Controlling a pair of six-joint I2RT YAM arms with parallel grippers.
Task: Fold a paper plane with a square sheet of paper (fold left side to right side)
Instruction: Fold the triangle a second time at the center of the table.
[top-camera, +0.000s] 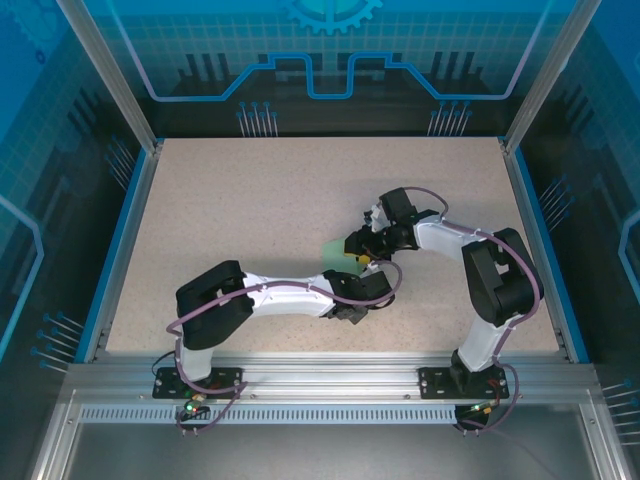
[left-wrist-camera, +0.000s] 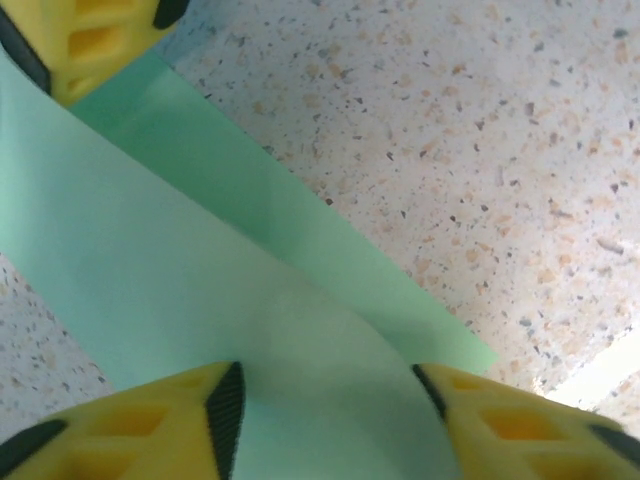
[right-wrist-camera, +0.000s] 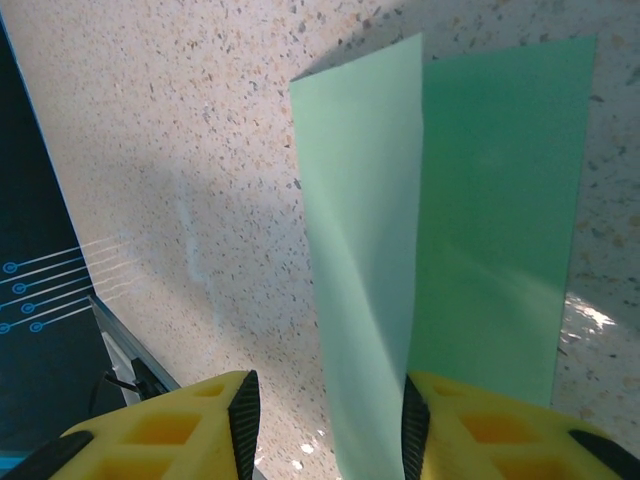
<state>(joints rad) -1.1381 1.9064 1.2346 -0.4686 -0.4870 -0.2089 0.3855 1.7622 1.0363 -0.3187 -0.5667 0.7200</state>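
**Work item.** The thin, pale mint-green square sheet of paper (top-camera: 333, 250) lies on the speckled beige table (top-camera: 250, 200), right of centre, between the two pincer heads. In the overhead view the arms cover most of it. One green corner shows just left of the right pincer (top-camera: 358, 245).

**Left arm.** The white-and-black left arm (top-camera: 280, 295) reaches from its base at the near left across toward the right. The left pincer (top-camera: 352, 303) sits on the near side of the sheet. In the left wrist view the left pincer (left-wrist-camera: 325, 375) is spread: its two yellow fingers (left-wrist-camera: 170, 425) stand well apart and the sheet (left-wrist-camera: 200, 300) runs through the gap between them. No pinch on the paper is visible. The sheet shows two layers here, a lighter upper layer and a darker strip along its right edge that lies flat on the table (left-wrist-camera: 480, 150). Of the right pincer, one yellow finger (left-wrist-camera: 90, 40) stands at the far end of the sheet.

**Right arm.** The right arm (top-camera: 490, 290) bends from its base at the near right back toward the centre. In the right wrist view the right pincer (right-wrist-camera: 328, 385) is also spread, its yellow fingers (right-wrist-camera: 480, 430) apart. The sheet (right-wrist-camera: 500, 200) is partly folded. Its right portion lies flat on the table (right-wrist-camera: 180, 150). Its left portion is lifted as a lighter flap (right-wrist-camera: 360, 250), and the near end of the flap enters the gap between the fingers. Whether the flap touches either finger cannot be told.
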